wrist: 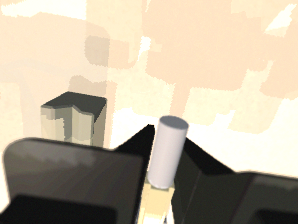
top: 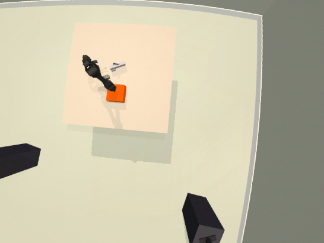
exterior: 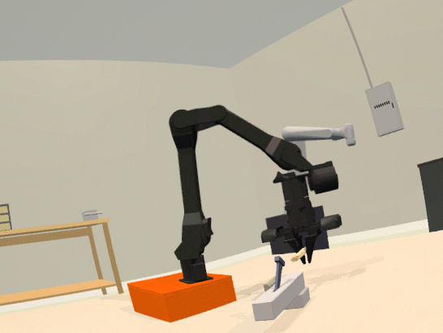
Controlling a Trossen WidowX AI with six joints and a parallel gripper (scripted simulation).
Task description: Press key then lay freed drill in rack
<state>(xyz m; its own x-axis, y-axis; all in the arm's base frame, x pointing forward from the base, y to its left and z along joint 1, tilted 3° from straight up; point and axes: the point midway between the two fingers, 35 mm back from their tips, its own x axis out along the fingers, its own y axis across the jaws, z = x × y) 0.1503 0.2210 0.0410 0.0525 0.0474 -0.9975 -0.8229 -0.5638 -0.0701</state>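
Observation:
My gripper [exterior: 307,261] [wrist: 159,132] points down, shut on the drill [exterior: 298,255] [wrist: 167,155], a thin rod with a pale grey cylindrical end and a yellow part. The drill's yellow part also shows beside the arm in the top view [top: 103,69]. It is held above the surface, clear of the grey block [top: 120,64] [exterior: 264,307]. The blue-grey key [exterior: 278,274] stands up from that block, slightly tilted. The rack [top: 105,76] [wrist: 74,122], a small olive-grey notched block, stands left of the fingers in the wrist view; the exterior view mostly hides it behind the key's block.
The arm's orange base block [top: 117,94] [exterior: 199,301] stands near the rack. A second, white arm [exterior: 312,133] on a dark pedestal is in the background. A wooden table [exterior: 53,227] stands at the far left of the exterior view.

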